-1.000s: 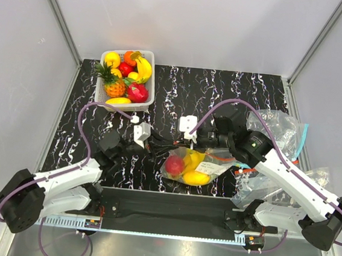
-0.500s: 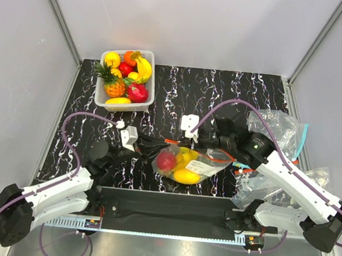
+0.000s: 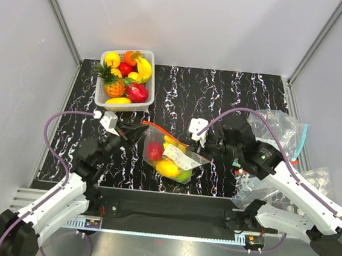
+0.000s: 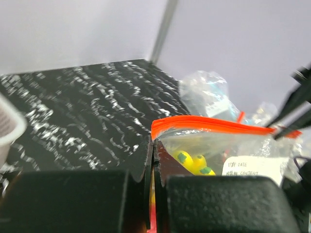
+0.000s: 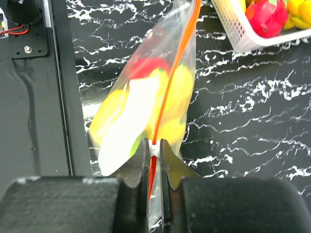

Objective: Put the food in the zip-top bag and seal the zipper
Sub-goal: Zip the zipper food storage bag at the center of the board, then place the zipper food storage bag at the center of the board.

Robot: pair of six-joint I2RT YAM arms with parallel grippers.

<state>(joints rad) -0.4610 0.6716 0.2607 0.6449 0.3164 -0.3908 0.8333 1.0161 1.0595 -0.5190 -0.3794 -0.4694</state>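
The zip-top bag (image 3: 177, 159) hangs stretched between my two grippers just above the table. Inside it are a red apple (image 3: 154, 151), a yellow fruit (image 3: 167, 167), a green apple (image 3: 183, 175) and the banana bunch (image 3: 171, 142). My left gripper (image 3: 139, 130) is shut on the bag's left corner, just under the zipper's end, as the left wrist view (image 4: 153, 145) shows. The zipper (image 4: 218, 125) runs taut to the right. My right gripper (image 3: 207, 152) is shut on the zipper (image 5: 182, 63) at its white slider (image 5: 154, 149).
A white basket (image 3: 148, 95) of other toy fruit stands at the back left. Spare clear bags (image 3: 280, 129), one with a teal strip (image 3: 304, 138), lie crumpled at the right edge. A black mounting plate (image 3: 170, 203) runs along the near edge.
The left gripper has drawn the bag to the left and a little farther back. The left arm has drawn back leftward, and the bag now hangs stretched and tilted between them.
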